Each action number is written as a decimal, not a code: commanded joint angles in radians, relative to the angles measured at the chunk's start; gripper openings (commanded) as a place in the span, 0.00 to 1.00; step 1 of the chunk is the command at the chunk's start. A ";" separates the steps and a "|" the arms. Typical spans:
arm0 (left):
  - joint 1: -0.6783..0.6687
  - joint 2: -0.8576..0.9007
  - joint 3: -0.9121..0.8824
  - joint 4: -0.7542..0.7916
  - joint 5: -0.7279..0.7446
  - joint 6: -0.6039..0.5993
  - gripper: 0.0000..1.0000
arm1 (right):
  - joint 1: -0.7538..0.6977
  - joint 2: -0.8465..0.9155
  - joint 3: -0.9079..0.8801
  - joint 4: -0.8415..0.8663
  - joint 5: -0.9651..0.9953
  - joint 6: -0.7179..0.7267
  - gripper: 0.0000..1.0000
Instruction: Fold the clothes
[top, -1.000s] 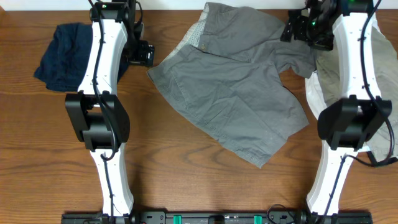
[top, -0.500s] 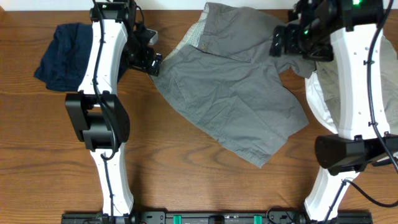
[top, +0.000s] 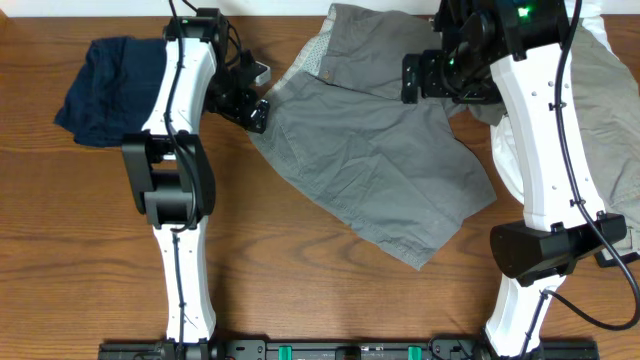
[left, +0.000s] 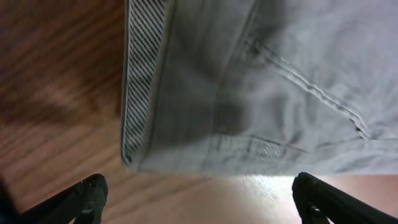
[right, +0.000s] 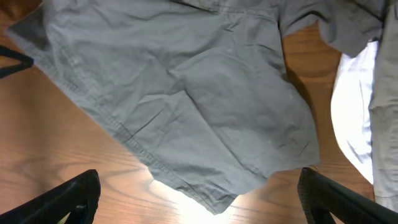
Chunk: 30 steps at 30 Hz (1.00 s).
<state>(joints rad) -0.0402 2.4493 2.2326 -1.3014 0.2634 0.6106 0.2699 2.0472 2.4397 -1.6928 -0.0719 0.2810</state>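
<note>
The grey shorts lie spread, a little rumpled, across the middle of the table. My left gripper hovers open at their upper-left corner, just off the cloth. In the left wrist view that corner shows its striped inner waistband, and the open gripper has only bare wood between its fingers. My right gripper hangs open above the shorts' upper right part. In the right wrist view the shorts lie well below the open gripper, which holds nothing.
A navy garment lies bunched at the far left. A pile of white and khaki clothes sits at the right edge, its white cloth beside the shorts. Bare wooden table runs along the front.
My left gripper has moved right to the shorts' upper-left corner. My right arm has swung left, from the pile's edge to above the shorts. The shorts have not moved.
</note>
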 joint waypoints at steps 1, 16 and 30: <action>0.006 0.031 -0.005 0.012 0.017 0.022 0.95 | 0.017 -0.007 0.000 0.011 0.020 0.017 0.99; 0.002 0.044 -0.005 0.103 0.016 -0.011 0.36 | 0.016 -0.006 0.000 0.069 0.023 0.010 0.99; 0.019 0.030 -0.005 -0.072 -0.111 -0.352 0.06 | 0.016 0.000 -0.001 0.090 0.023 0.011 0.99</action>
<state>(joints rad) -0.0395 2.4809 2.2322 -1.3460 0.2356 0.4133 0.2790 2.0472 2.4397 -1.6085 -0.0582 0.2813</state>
